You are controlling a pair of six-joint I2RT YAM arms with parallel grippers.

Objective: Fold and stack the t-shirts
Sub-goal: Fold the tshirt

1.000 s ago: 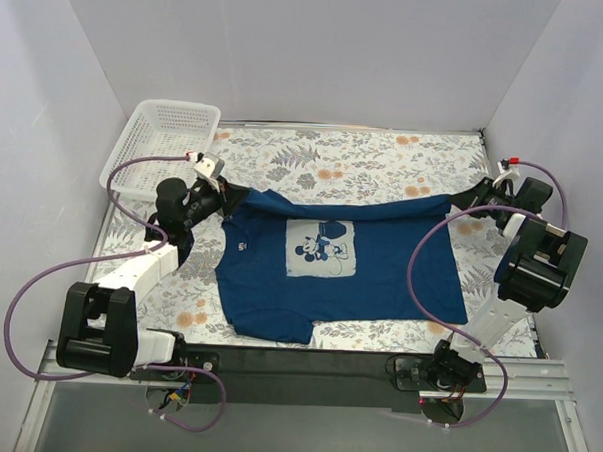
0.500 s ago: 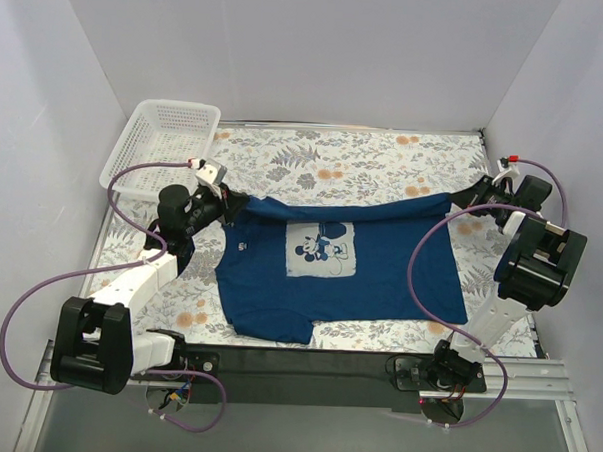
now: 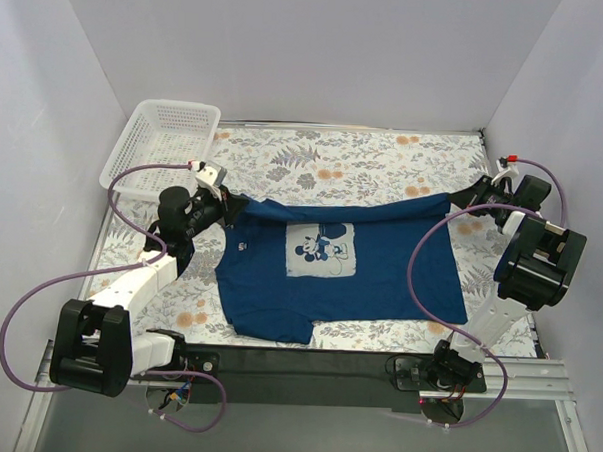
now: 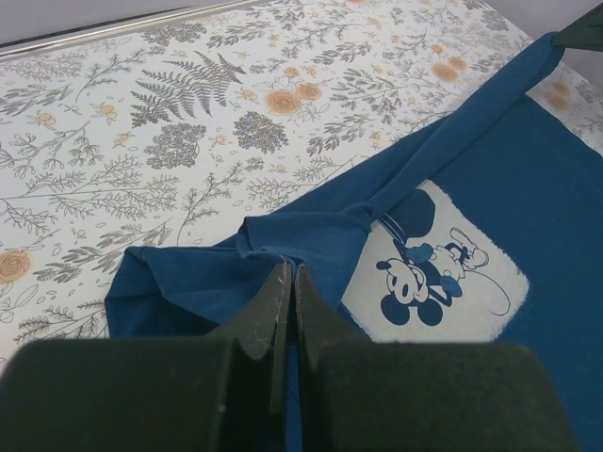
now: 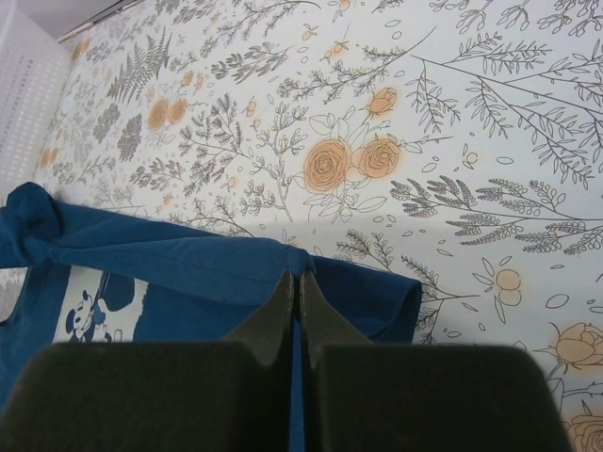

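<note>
One t-shirt (image 3: 379,274) outside white basket (image 3: 155,140)

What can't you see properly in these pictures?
- Top view: the tiny neck label on the dark navy-blue cotton t-shirt is too small to read.
- Left wrist view: the black left end effector hides the cloth beneath it; the shirt runs off the right edge.
- Right wrist view: the white plastic mesh basket is cut off by the left edge; the black right end effector covers some shirt.
</note>
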